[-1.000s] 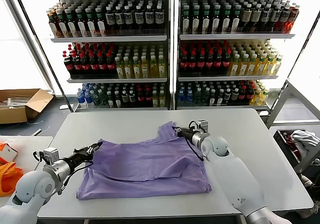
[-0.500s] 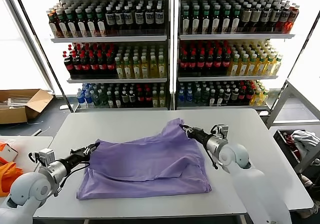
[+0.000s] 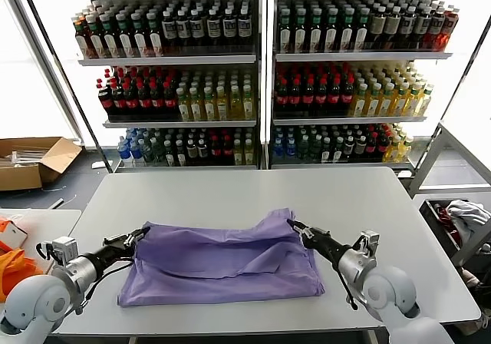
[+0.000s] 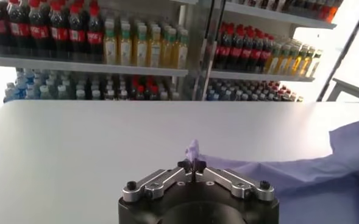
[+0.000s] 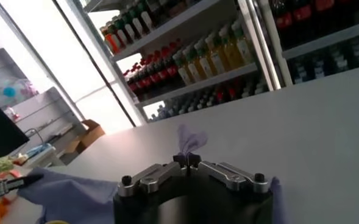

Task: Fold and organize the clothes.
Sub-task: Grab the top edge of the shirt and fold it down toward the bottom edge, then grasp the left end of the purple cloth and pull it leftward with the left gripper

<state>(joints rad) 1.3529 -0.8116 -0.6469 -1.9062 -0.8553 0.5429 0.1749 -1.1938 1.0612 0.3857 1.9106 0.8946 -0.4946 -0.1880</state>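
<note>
- On the white bench (image 3: 230,194), the lavender T-shirt (image 3: 222,263) lies spread across the near half, with its far edge lifted and carried toward the robot so that it already overlaps the layer beneath.
- At the shirt's far-left corner, the left end effector (image 3: 136,236) has its fingers pressed together on a small tuft of purple cloth; the left wrist view shows that tuft (image 4: 193,149) standing up between the fingertips.
- At the far-right corner, the right end effector (image 3: 295,227) pinches the fabric the same way, and a similar tuft (image 5: 189,139) shows in the right wrist view.
- Both corners sit at about the same depth across the bench, which suits a straight fold; I judge the step in hand to be laying the far edge down over the near part.
- To do it well, both arms should travel at the same pace and keep the cloth between them lightly taut, so the folded edge lands straight rather than sagging in the middle.
- Low carriage of the corners would help the thin fabric drape flat; wrinkles already show in the middle of the shirt.
- Release should come only once the carried edge lines up with the near hem (image 3: 219,298), with both corners resting on the layer below.
- Behind the bench stand shelves of bottled drinks (image 3: 261,75), well apart from the work.
</note>
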